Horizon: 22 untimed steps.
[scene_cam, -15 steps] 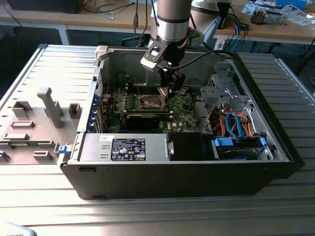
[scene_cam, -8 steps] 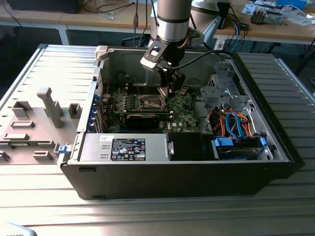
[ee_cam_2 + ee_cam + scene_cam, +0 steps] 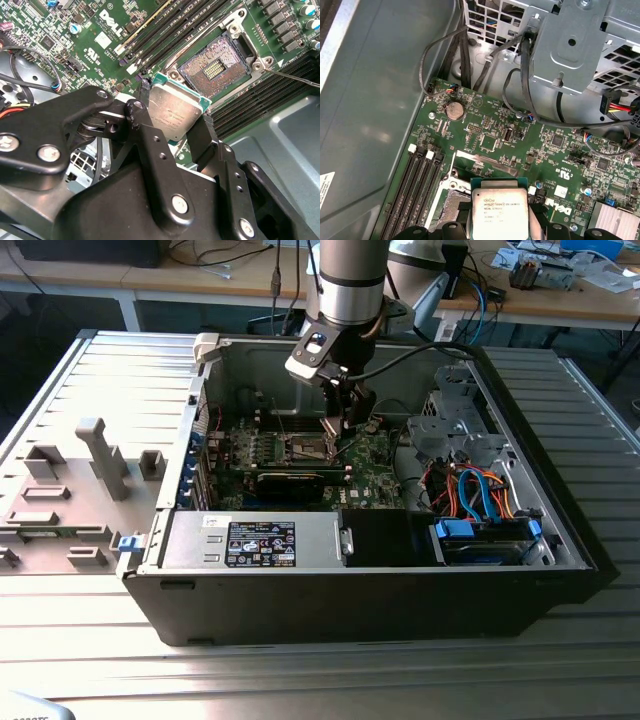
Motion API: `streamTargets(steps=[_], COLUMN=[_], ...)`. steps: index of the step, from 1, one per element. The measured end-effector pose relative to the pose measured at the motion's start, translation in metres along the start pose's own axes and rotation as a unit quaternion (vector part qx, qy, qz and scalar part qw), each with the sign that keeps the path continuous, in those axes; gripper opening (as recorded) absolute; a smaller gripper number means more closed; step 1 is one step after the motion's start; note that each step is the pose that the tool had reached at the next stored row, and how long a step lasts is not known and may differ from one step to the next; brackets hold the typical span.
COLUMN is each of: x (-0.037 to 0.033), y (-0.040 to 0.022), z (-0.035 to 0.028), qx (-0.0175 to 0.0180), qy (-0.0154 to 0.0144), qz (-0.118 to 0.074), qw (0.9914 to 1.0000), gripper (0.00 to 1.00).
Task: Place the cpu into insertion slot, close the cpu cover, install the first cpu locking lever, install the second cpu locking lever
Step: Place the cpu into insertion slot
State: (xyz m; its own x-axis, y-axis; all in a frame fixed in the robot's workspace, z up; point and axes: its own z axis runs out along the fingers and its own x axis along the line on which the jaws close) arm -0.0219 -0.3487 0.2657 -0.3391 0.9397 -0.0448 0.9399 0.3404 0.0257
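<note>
Claw [image 3: 174, 117] is clamped on the cpu [image 3: 172, 107] by two opposite edges, holding it just beside the bare insertion slot [image 3: 215, 67], not seated. Step one, I'd say; it probably needs squaring up level over the slot.

The cpu [image 3: 499, 212] held in my pincer [image 3: 175, 117] carries several lines of fine grey print, too small to read. White logo lettering stands on the green circuit board [image 3: 490, 122]. The label [image 3: 262, 543] on the grey box [image 3: 190, 538] bears print I cannot make out.
</note>
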Motion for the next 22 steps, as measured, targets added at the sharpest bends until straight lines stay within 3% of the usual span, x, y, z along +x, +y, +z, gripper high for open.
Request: streamTargets(steps=[22], x=[0.0], y=[0.0], z=[0.0], qx=[0.0003], qy=[-0.0002], qz=[0.006], qw=[0.99998], gripper=[0.54])
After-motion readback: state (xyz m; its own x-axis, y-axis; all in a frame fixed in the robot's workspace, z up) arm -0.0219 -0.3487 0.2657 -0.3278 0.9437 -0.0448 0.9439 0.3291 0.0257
